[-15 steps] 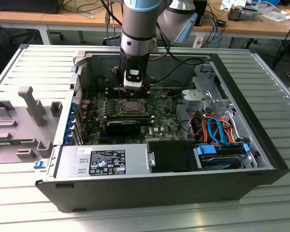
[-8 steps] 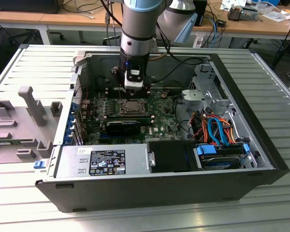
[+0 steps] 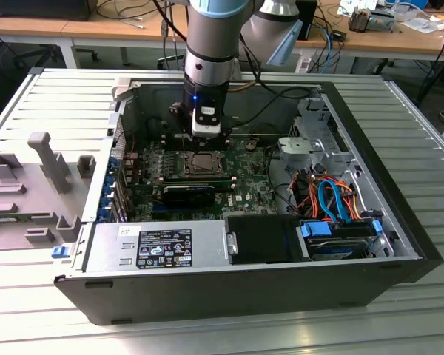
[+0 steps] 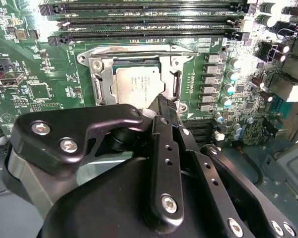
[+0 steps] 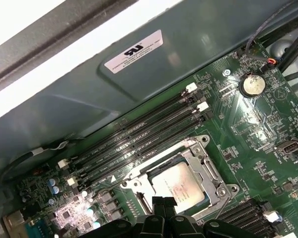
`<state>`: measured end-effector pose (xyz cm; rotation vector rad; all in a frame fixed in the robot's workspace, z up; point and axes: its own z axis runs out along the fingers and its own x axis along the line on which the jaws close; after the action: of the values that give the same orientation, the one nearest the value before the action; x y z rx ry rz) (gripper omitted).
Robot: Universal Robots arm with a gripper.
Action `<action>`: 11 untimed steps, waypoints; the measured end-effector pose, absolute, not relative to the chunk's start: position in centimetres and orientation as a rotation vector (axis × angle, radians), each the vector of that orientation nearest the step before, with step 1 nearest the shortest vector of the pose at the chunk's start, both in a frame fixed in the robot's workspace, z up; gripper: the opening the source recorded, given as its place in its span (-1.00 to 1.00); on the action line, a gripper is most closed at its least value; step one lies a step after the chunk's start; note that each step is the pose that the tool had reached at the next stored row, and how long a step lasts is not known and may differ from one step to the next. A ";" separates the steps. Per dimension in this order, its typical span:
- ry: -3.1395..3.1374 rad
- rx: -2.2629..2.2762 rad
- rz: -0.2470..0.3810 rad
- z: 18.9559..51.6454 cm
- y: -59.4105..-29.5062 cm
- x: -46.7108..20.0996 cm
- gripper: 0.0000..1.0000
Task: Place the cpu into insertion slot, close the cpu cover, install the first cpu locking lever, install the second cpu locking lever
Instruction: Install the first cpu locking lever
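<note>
The ribbed metal desk [image 3: 229,336] carries an open computer case [image 3: 244,292], seen in the exterior view with its front wall nearest. Just behind that wall lie the power supply [image 3: 159,248] and, toward the exterior view's right, a drive bay with blue fittings [image 3: 340,235]. Outside the case, at the exterior view's left, a grey fixture [image 3: 48,159] stands on the desk. Beyond the power supply the green motherboard [image 3: 259,188] lies flat, and the arm [image 3: 211,52] hangs from above over the insertion slot [image 3: 203,164].

In both wrist views the jaws are drawn together. The black fingertips [image 4: 163,105] [image 5: 158,203] meet with nothing seen between them, right at the socket's edge; I cannot tell whether they touch it. Just past them the cpu [image 4: 138,82] [image 5: 179,184] sits in the insertion slot. Its silver-grey top shows through the window of the cpu cover [image 4: 102,79] [image 5: 203,168], which lies flat around it. Farther on run the long black memory slots [image 4: 149,22] [image 5: 139,131]. Beyond those, in the first wrist view, rises the case wall with a white label [image 5: 134,52].
</note>
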<state>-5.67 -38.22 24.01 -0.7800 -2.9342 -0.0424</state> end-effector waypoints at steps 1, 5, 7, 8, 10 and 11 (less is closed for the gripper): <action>-2.935 -0.776 -0.042 24.0 -38.2 -5.7 -0.79; -2.941 -0.753 -0.041 24.0 -38.2 -5.7 -0.79; -2.943 -0.745 -0.041 24.0 -38.2 -5.7 -0.79; -2.945 -0.736 -0.040 24.0 -38.2 -5.7 -0.79; -2.948 -0.722 -0.040 24.0 -38.2 -5.7 -0.79; -2.951 -0.711 -0.039 24.0 -38.2 -5.7 -0.79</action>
<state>-5.67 -38.23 24.01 -0.7112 -2.9510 -0.0391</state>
